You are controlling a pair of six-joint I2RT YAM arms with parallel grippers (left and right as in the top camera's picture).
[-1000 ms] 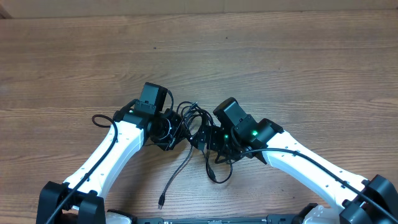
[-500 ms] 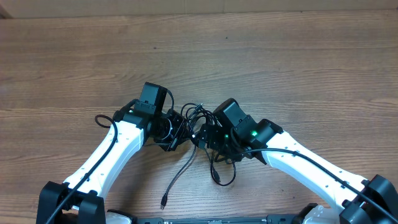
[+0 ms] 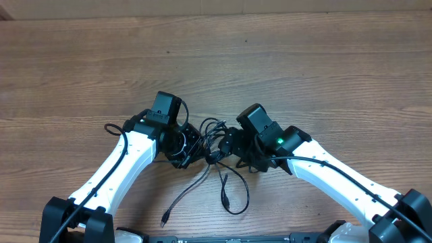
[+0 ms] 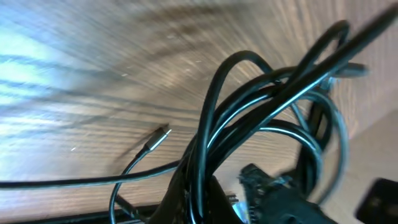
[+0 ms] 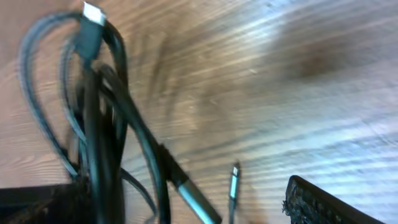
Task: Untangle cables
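the cables [image 3: 210, 133] are held in a black knot above the table [image 3: 304, 67] between the two arms, with two tails trailing toward the near edge. from overhead the left fingers [image 3: 185, 150] are lost in the knot's left side. the left wrist view shows the bundle rising straight out of their clenched grip, loops fanning upward and a loose plug [image 4: 158, 137] lying flat on the wood. only the right wrist view shows the right fingers [image 5: 317, 202] spread wide and released. the bundle hangs across the gap from the one finger in view, a silver-tipped plug [image 5: 93, 20] on top.
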